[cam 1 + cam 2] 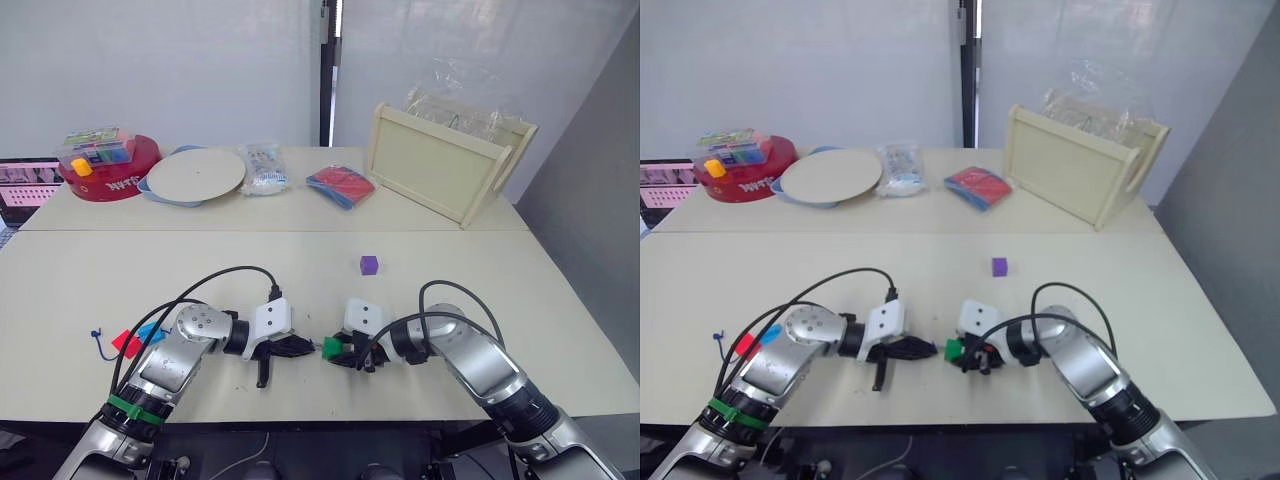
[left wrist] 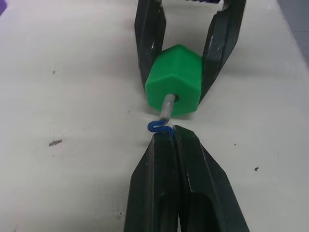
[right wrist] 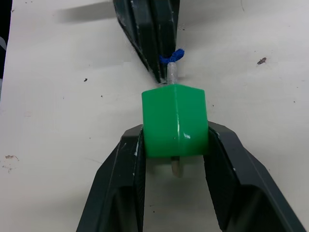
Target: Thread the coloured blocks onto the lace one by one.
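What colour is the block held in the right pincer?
Green. The green block sits clamped in the right pincer, clearest in the right wrist view.

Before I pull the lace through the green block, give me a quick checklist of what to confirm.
1. Right claw grips the green block on two sides: ok.
2. Left claw pinches the lace just behind its tip: ok.
3. Pale tip pokes out of the block's far side: ok.
4. Lace taut between the pinch and the block: not ok, it is kinked.
5. Purple block clear of both arms: ok.
6. Blocks already threaded near the left elbow: ok, a red and a blue one.
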